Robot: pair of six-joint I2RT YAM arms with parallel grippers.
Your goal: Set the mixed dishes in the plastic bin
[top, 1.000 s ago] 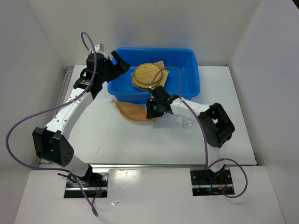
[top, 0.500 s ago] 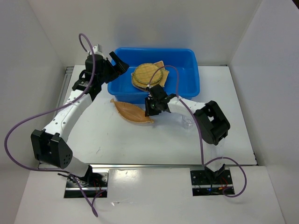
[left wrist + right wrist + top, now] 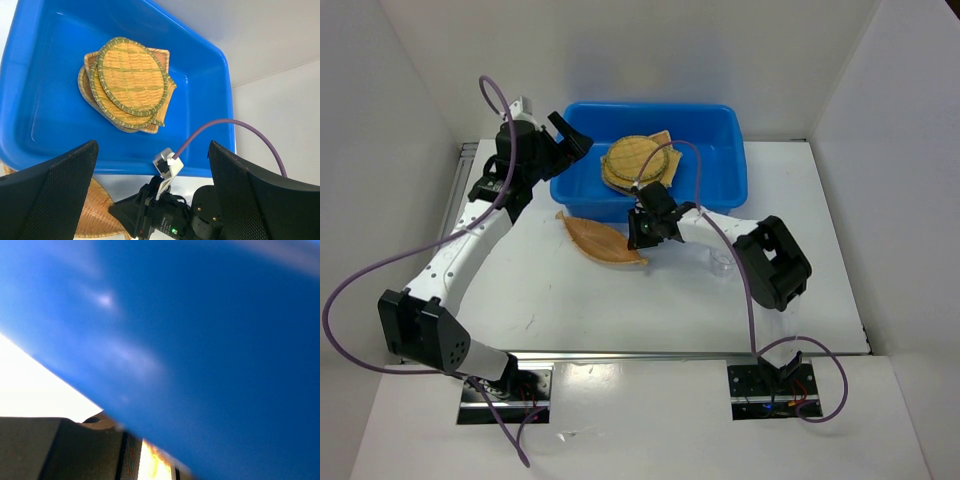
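white desk (image 3: 570,300) holds the leaf-shaped tray (image 3: 595,237) just before the blue bin (image 3: 728,170), its long axis pointing at the right claw (image 3: 640,238), whose grip i cannot tell; left claw (image 3: 565,140) hangs open.

Top and left cameras overlook the bin (image 3: 715,150); right seemingly abuts.

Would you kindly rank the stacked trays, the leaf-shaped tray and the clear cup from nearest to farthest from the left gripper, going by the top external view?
From the left gripper:
1. Stacked trays, inside the blue bin, just to its right.
2. Leaf-shaped tray, on the table in front of the bin.
3. Clear cup, on the table, farthest right.
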